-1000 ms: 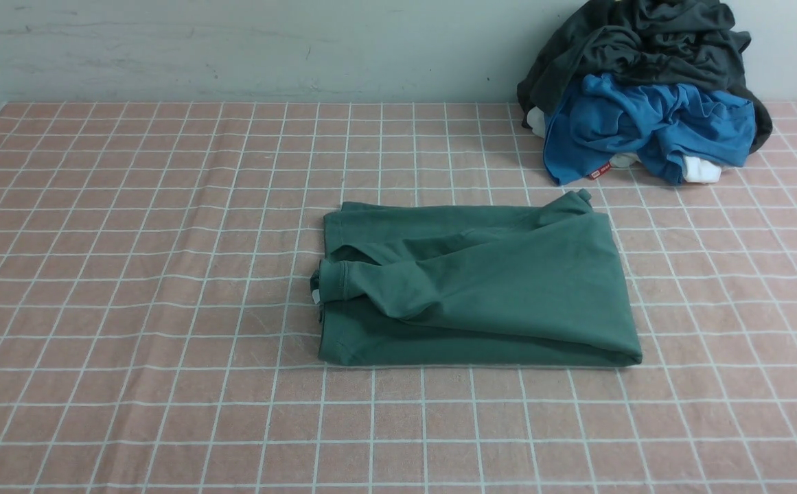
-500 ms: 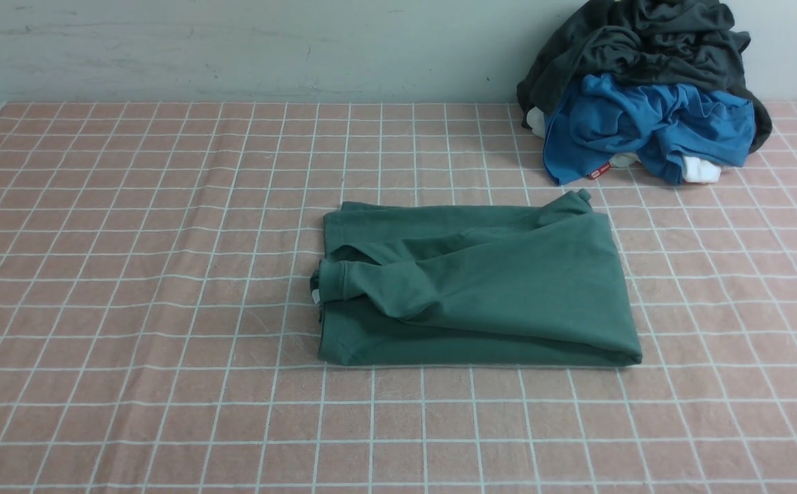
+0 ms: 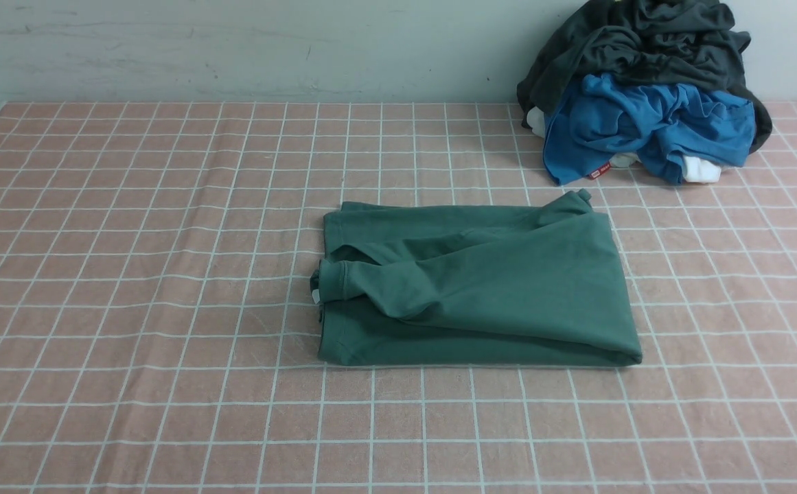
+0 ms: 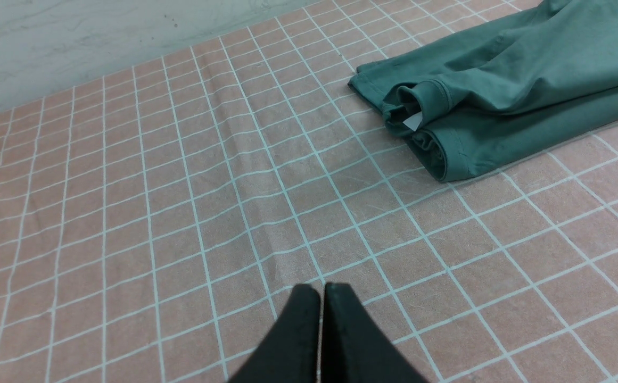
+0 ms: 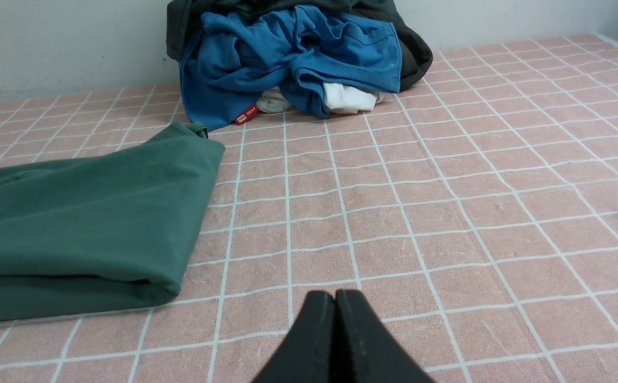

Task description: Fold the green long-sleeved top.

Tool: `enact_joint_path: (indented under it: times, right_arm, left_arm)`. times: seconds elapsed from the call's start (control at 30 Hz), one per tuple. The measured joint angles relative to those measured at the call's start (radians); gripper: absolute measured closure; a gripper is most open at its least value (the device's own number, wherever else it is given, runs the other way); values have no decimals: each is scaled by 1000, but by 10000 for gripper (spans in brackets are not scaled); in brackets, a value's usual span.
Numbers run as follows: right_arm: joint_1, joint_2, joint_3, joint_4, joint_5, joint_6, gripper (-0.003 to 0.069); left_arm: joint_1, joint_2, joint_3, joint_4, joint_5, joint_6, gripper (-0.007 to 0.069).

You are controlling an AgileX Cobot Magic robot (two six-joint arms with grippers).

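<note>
Your green top [image 3: 480,288] is lying folded mid-surface [image 3: 130,274]; your left claw [image 4: 321,298] and right claw [image 5: 335,303] are hovering pressed together, gripping nothing.

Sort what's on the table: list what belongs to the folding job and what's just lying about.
Belongs to the job:
- green long-sleeved top, lying folded mid-table
- left gripper and right gripper, both shut, clear of it

Lying about:
- bright blue garment
- dark charcoal-grey garment
- white cloth under the pile
</note>
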Motion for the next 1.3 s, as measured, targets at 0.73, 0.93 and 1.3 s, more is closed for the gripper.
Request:
enact_joint_path:
  times: [0.73, 0.93, 1.3]
  right_arm:
    - [0, 0, 0, 0, 2, 0, 673]
    - [0, 0, 0, -2, 2, 0, 673]
    - [0, 0, 0, -4, 2, 0, 673]
  left_arm:
    - [4, -9, 113, 7, -115, 0, 627]
    - [96, -10, 254, 8, -362, 0, 627]
    - [336, -71, 495, -38, -521, -16, 627]
